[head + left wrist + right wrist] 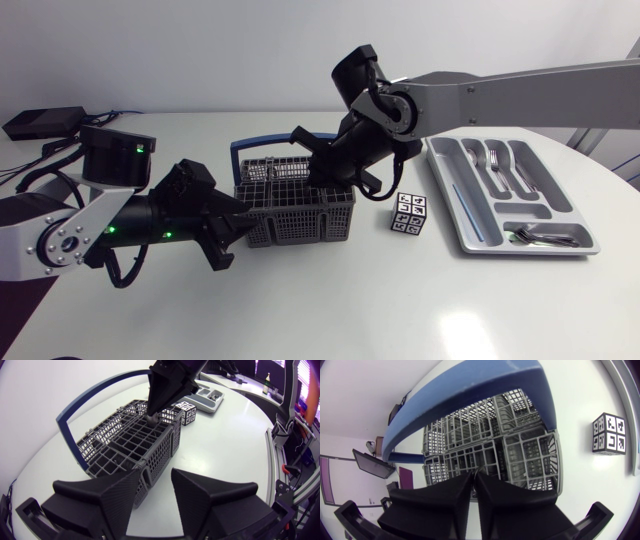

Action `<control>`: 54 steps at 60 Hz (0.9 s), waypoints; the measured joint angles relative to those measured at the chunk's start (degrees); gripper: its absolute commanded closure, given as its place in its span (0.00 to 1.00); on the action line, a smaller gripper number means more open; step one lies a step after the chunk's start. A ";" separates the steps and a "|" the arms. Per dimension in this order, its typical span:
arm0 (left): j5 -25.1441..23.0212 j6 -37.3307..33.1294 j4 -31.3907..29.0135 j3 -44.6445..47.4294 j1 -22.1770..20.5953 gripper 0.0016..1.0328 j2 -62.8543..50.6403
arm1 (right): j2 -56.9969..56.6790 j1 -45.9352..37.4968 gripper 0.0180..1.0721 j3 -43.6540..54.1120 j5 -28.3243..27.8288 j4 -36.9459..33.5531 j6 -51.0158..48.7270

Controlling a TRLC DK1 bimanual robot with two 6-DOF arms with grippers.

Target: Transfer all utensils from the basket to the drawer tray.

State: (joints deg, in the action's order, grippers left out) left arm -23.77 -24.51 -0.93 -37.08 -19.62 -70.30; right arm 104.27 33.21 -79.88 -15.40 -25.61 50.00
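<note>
Head view — utensils in drawer tray

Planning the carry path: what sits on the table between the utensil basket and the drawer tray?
One small cube with black-and-white markers, standing apart from both the basket and the tray; the head view shows it best.

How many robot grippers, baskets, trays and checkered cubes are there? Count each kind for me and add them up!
Robot grippers: 2, the left gripper and the right gripper
Utensil basket: 1
Drawer tray: 1
Marker cube: 1
Total: 5
</note>
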 measured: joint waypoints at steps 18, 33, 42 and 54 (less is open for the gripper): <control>0.00 0.00 0.00 0.00 0.00 0.56 0.00 | -0.11 -0.39 0.95 -0.11 -0.94 -0.74 -0.04; 0.00 0.00 -0.02 0.00 0.00 0.56 0.00 | -1.64 -0.81 0.95 -0.11 -2.64 -2.10 -0.07; 0.00 0.00 0.00 0.02 0.00 0.56 -0.04 | -3.13 -1.42 0.95 -0.11 -4.76 -2.51 -0.07; 0.00 0.00 0.00 0.02 0.00 0.56 -0.11 | -5.29 -1.84 0.95 -0.11 -8.35 -2.49 -0.09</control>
State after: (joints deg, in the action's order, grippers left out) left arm -23.77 -24.51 -0.93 -37.06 -19.62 -70.41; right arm 98.98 31.38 -79.99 -23.75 -28.10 49.91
